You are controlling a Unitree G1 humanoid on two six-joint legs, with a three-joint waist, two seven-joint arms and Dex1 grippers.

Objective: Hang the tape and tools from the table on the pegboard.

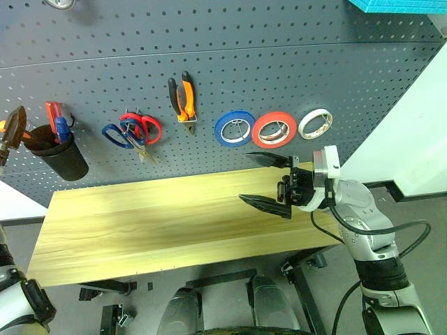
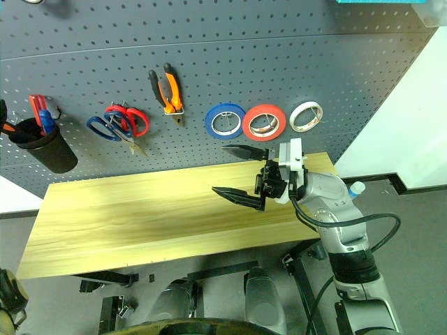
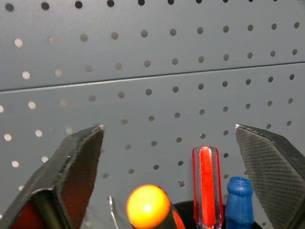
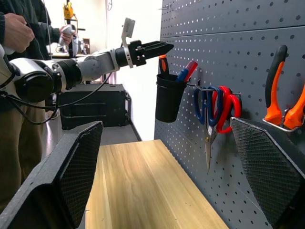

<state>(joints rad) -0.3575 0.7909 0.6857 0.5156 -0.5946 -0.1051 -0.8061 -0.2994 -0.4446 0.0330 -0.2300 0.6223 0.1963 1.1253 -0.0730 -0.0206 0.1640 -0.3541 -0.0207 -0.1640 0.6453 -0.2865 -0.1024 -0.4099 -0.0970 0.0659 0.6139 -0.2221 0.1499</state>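
Nearest the robot, the desk [image 1: 160,230] of light yellow planks lies bare, so by my judgement nothing is left on it to pick up. Over its far right end the right gripper [image 1: 269,183] hangs with its 2 black fingers wide apart and nothing between them, pointing toward 9 o'clock along the desk's length. Farther back, the pegboard [image 1: 279,63] carries the work: from the right gripper, the 3 tape rolls, white [image 1: 315,123], red [image 1: 274,129] and blue [image 1: 234,128], sit in a row at about 12 o'clock, hung flat on hooks; the pliers [image 1: 183,97] with orange-and-black handles hang at about 11 o'clock, handles up and long axis vertical; the scissors [image 1: 133,132] hang in a bunch at about 10 o'clock, blades pointing down. At the far left, the black cup [image 1: 59,152] on the pegboard holds upright handles, a red one [image 3: 206,186], a blue one [image 3: 238,202] and an orange-capped one [image 3: 148,206] that I take for the screwdriver, its long axis standing nearly vertical. The left gripper [image 4: 159,46] is poised right above that cup, fingers spread wide with nothing clamped, so the left arm is by far the nearer to it, and any coming move there would be a lift away, I judge.
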